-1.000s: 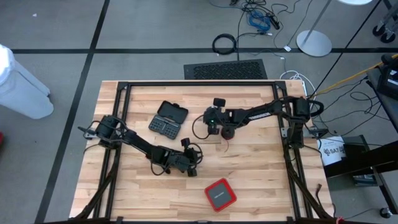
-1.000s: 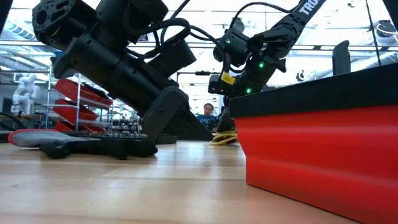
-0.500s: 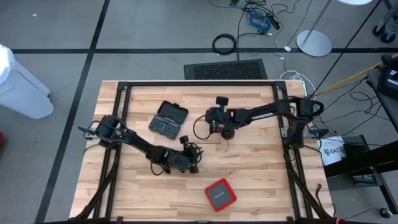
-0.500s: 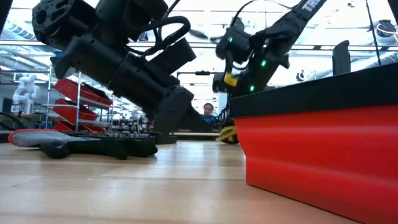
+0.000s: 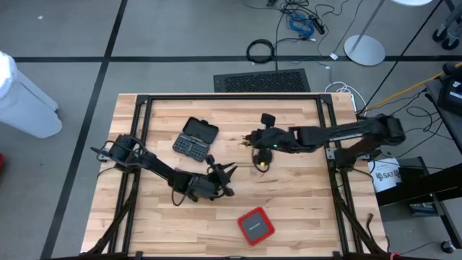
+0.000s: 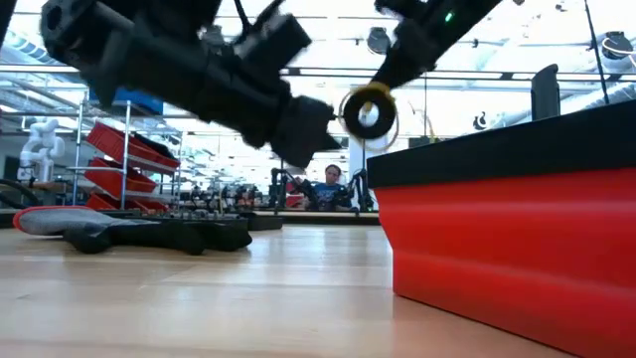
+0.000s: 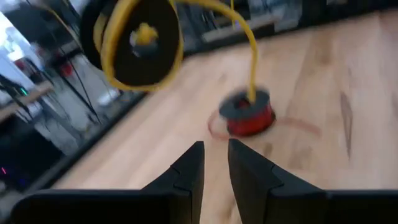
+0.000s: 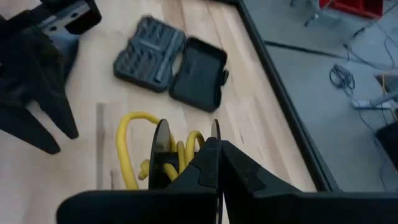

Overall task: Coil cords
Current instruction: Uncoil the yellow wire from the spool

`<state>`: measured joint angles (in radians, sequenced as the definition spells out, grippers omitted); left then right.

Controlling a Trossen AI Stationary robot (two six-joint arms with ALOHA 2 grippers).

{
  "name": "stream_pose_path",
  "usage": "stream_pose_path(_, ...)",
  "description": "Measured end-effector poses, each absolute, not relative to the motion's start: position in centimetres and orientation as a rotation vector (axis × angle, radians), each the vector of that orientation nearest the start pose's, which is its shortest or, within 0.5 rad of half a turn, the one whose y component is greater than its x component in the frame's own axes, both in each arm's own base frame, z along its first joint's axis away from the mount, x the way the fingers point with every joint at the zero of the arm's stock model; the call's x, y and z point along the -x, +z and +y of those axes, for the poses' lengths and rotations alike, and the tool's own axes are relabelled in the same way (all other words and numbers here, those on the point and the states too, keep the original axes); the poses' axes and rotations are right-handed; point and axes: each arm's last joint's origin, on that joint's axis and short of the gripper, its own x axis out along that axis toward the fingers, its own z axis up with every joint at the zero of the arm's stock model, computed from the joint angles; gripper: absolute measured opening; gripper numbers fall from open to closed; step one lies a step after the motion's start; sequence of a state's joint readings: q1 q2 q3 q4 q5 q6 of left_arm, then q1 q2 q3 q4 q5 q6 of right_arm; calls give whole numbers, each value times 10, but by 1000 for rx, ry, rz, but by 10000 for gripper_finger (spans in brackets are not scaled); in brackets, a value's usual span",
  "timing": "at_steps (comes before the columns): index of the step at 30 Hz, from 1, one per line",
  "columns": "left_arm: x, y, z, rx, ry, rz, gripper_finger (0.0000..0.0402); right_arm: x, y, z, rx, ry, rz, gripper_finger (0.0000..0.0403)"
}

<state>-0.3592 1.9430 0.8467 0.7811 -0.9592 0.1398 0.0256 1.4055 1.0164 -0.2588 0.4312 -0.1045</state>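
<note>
Above table centre: right gripper [image 5: 254, 141] is pinching the yellow cord coil [image 6: 370, 111], lifting it clear.
At 7 o'clock: left gripper [image 5: 225, 173] is rising, fingers slightly parted.

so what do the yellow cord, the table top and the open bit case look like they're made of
Yellow cord: smooth, glossy, bending in soft loops, probably plastic-coated wire. Table top: pale wood, likely butcher-block, with visible plank seams and grain and a low sheen. Bit case: dark grey, matte, with moulded ribs, apparently hard plastic.
</note>
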Motion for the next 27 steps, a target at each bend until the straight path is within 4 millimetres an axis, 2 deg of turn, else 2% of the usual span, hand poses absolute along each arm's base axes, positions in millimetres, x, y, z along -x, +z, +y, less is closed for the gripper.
stream_pose_path(5,-345,160,-117,-420,639,137,80,-285,293,10,227,-318,568,1)
stream_pose_path(10,-338,187,-123,-528,679,2,80,-278,303,18,207,-278,525,1)
stream_pose_path(15,-338,193,-126,-617,592,-74,80,-278,304,20,205,-271,516,1)
stream_pose_path(18,-345,195,-127,-623,560,-67,86,-278,304,20,200,-269,516,1)
stream_pose_path(27,-359,209,-123,-619,610,-56,163,-278,304,26,195,-231,510,0)
